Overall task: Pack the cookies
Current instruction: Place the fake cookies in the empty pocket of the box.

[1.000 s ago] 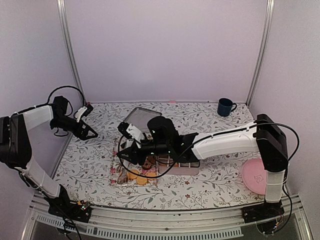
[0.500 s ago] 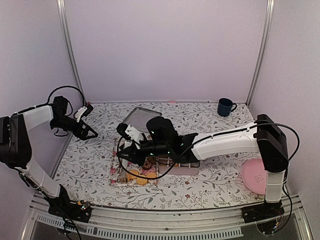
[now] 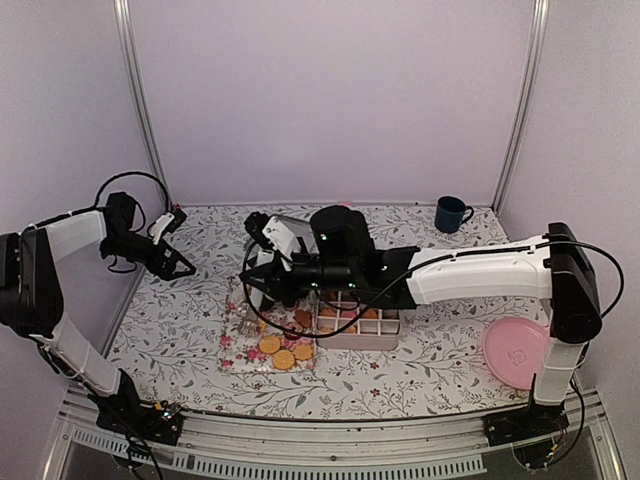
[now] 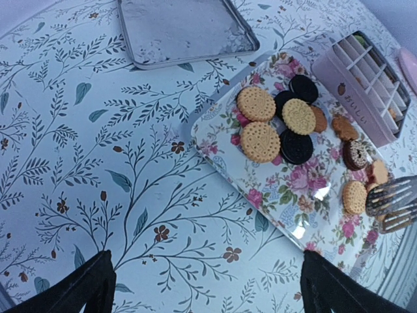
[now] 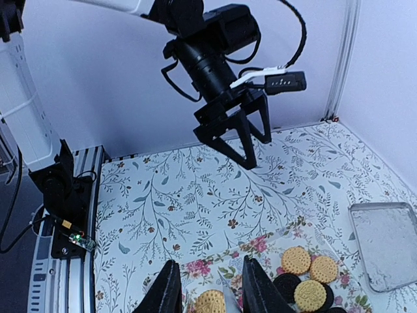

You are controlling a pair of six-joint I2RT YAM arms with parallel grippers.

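Note:
The cookies (image 3: 283, 352) lie on a floral tray (image 3: 235, 345), golden and dark ones mixed (image 4: 260, 140). A pink box (image 3: 355, 325) with a grid of compartments stands against the tray's right side. My right gripper (image 3: 262, 290) hovers over the tray's left part, shut on metal tongs (image 4: 391, 199). In the right wrist view a golden cookie (image 5: 210, 303) shows between its fingers (image 5: 171, 287), and whether the tongs grip it I cannot tell. My left gripper (image 3: 185, 245) hangs wide open and empty over the cloth (image 4: 163, 195), left of the tray.
A metal lid (image 3: 280, 232) lies behind the tray. A blue mug (image 3: 452, 213) stands at the back right, and a pink plate (image 3: 515, 352) lies at the front right. The left arm (image 5: 215, 59) is raised over the table's left side.
The right arm has risen and drawn back from the tray, uncovering the pink box's grid. Its jaws have narrowed. The left arm has stayed still.

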